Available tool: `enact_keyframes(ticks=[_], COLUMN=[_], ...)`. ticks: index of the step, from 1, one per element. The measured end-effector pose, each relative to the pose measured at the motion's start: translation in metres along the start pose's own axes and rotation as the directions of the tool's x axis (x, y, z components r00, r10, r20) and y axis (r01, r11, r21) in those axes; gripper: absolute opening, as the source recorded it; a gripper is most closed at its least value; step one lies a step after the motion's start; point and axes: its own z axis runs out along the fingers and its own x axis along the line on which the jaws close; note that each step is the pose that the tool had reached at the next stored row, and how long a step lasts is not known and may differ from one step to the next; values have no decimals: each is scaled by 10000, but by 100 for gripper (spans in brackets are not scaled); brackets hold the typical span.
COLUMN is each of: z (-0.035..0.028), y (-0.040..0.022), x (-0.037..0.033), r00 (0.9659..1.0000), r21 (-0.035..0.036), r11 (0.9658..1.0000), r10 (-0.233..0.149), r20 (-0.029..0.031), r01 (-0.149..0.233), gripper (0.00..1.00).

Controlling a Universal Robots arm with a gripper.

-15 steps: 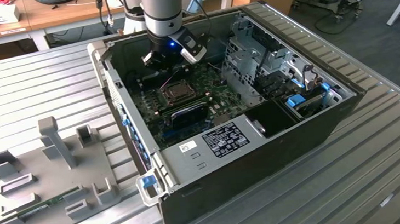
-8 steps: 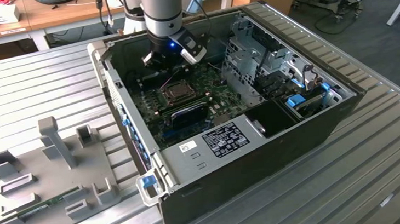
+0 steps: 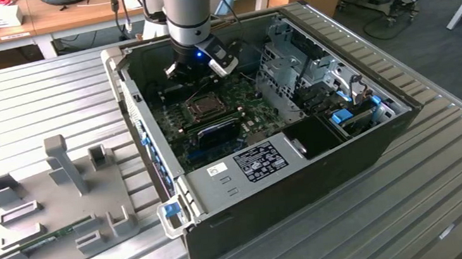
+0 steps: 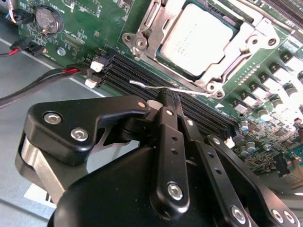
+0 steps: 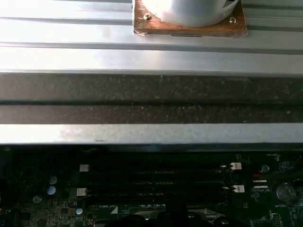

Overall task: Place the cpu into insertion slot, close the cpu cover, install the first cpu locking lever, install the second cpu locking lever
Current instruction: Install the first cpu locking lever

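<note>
1. A ribbed metal tabletop (image 3: 33,97) carries everything. Wooden desks (image 3: 75,14) stand behind it, and grey floor (image 3: 425,28) shows at the exterior view's right.
2. At the exterior view's left, a grey tray (image 3: 60,203) of upright holders lies on the tabletop with one memory stick (image 3: 50,237) in it.
3. In the middle, an open black case (image 3: 369,148) lies on its side with a green board (image 3: 214,131) inside. The arm (image 3: 184,13) comes down into the case from above.
4. The gripper (image 3: 195,68) hangs over the far end of the board, just beyond the slot (image 3: 193,107).
5. In the second wrist view, a coin battery (image 4: 47,19) and red and black cables (image 4: 28,90) sit on one side of the board. Long black memory slots (image 4: 120,75) run between them and the socket.
6. The cpu (image 4: 196,38) lies flat in the slot, its silver-grey top showing through the window of the cover (image 4: 248,40).
7. The cover is down over the chip, a silver frame around its edges.
8. A thin silver lever (image 4: 142,84) stretches beside the socket, above the memory slots.
9. The gripper (image 4: 163,99) meets this lever, and its fingers (image 4: 170,118) are pressed together, pinching the wire at the tips.
</note>
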Motion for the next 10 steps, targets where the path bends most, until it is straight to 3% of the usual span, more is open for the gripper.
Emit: enact_keyframes(ticks=[10], z=[13], y=[-2], x=[-18], r00=[10000], r21=[-2], r11=[10000], r10=[1], r20=[1], r01=[-1], gripper=[10])
